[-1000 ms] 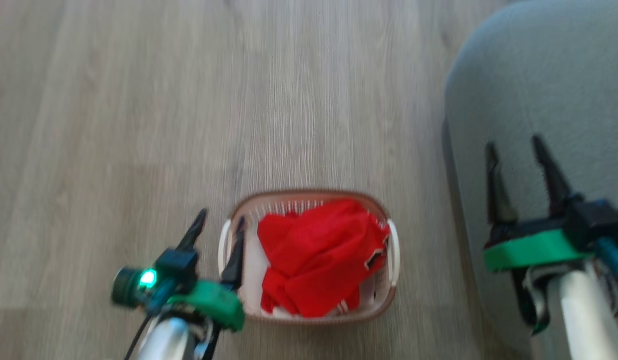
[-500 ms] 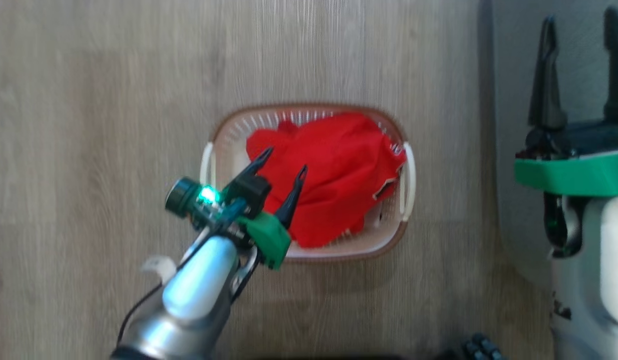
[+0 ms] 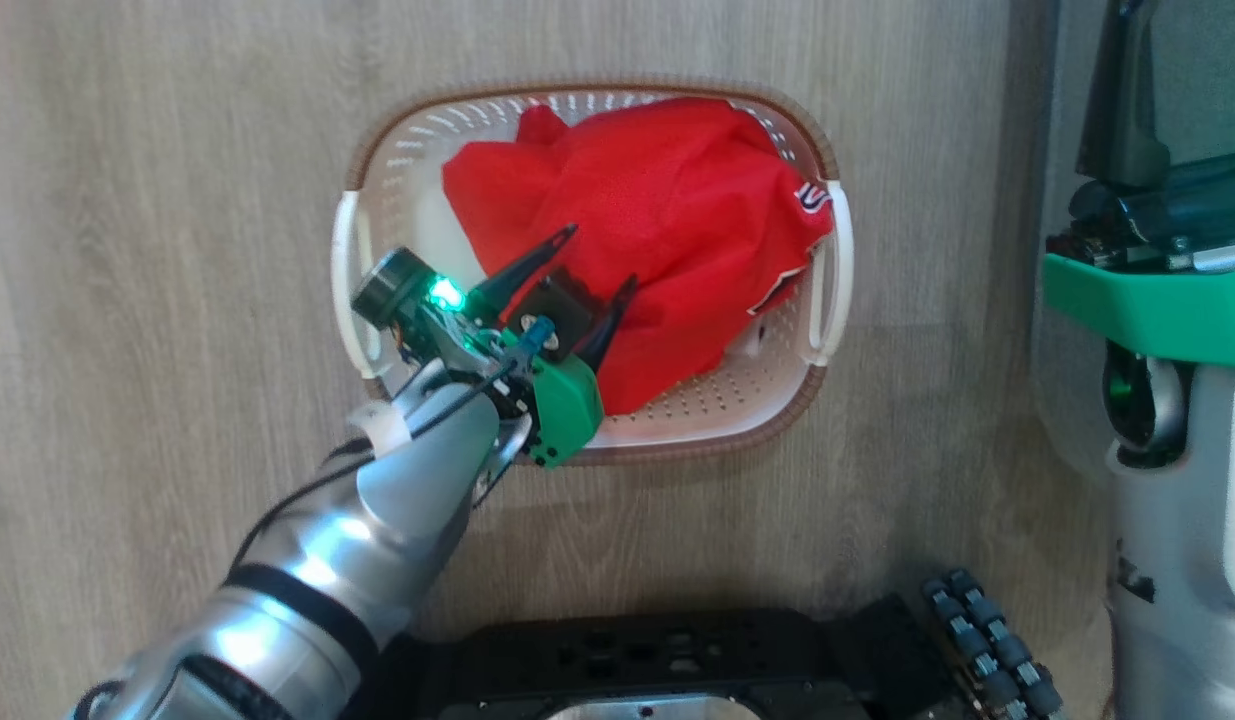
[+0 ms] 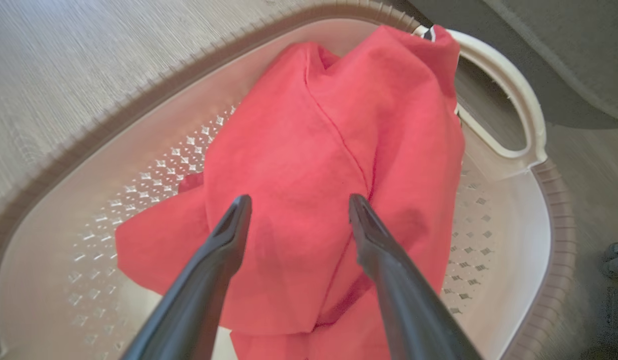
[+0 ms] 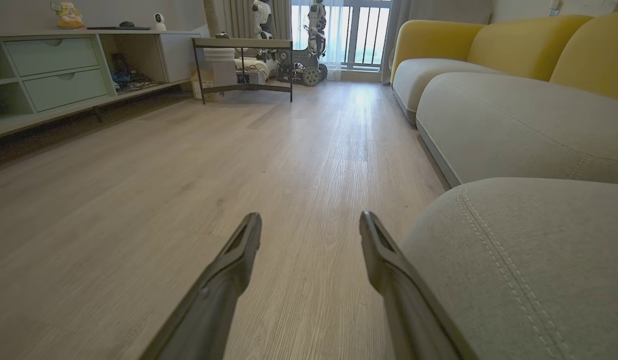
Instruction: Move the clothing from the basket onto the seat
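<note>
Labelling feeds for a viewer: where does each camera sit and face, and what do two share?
Head view: on the head, facing down at the basket of clothing; shows left claw, right arm.
Left wrist view: on that wrist, facing into the basket; shows its open claw.
Right wrist view: on that wrist, level along floor beside the seat; shows open right claw.
Shared by head and left wrist: basket, clothing.

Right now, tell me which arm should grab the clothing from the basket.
Left. The left fingers are spread open just over the clothing in the basket; the right fingers, also open, point along the floor beside the seat, away from the basket.
</note>
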`<state>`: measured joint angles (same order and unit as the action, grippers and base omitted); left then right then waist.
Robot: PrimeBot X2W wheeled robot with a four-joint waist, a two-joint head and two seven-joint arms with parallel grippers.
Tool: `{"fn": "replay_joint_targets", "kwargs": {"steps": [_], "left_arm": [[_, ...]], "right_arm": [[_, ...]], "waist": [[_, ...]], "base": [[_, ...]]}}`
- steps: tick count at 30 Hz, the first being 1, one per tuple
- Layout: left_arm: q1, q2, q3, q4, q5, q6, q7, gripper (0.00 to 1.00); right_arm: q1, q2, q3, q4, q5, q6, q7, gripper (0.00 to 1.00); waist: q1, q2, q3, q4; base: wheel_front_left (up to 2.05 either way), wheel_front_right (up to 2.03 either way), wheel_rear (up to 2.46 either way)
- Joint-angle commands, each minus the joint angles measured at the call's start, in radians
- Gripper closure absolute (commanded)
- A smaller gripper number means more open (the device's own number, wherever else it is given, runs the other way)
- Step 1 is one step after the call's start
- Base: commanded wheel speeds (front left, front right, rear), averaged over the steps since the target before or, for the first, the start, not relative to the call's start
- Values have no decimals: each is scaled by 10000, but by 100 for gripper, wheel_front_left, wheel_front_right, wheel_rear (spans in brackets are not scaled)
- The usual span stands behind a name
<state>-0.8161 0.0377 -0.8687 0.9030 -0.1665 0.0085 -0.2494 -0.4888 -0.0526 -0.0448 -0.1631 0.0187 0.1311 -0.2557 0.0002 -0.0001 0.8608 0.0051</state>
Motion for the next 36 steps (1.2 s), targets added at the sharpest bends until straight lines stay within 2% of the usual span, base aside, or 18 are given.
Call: {"fn": "replay_joint_targets", "kwargs": {"steps": [1,8,17,25,26,27,28,29,36], "left_arm": [[-90,125,-83,78,-153,62,-124,0],[-770,125,-1105,916,-723,123,66,0],[-1246,125,-2262,774,-1328,67,384,0],[-1568,125,-2971,1058,-1792,735,684,0],[-1591,125,-3009,1109,-1872,821,723,7],[-1611,125,-3051,1142,-1946,872,732,48],[-1625,125,-3085,1160,-2034,903,714,69],[-1634,125,-3125,1174,-2117,914,690,100],[-1551,125,-3356,1127,-2640,898,319,100]], "right_arm": [[77,24,252,-446,61,-4,-61,0],[39,24,322,-588,225,-4,-61,0],[-30,24,363,-610,397,-4,-61,0],[-87,24,403,-541,510,-4,-61,0],[-88,24,389,-535,520,-4,-61,0],[-88,24,371,-528,528,-4,-61,0],[-88,24,351,-516,531,-4,-61,0],[-89,24,329,-500,532,-4,-61,0],[-101,24,301,-267,565,-4,-61,0]], "waist": [[-2,1,236,-196],[-2,1,497,-451],[-2,1,663,-638],[-2,1,725,-741],[-2,1,722,-750],[-2,1,714,-756],[-2,1,697,-757],[-2,1,667,-754],[-2,1,173,-682]], "base": [[0,0,0],[0,0,0],[0,0,0],[0,0,0],[0,0,0],[0,0,0],[0,0,0],[0,0,0],[0,0,0]]}}
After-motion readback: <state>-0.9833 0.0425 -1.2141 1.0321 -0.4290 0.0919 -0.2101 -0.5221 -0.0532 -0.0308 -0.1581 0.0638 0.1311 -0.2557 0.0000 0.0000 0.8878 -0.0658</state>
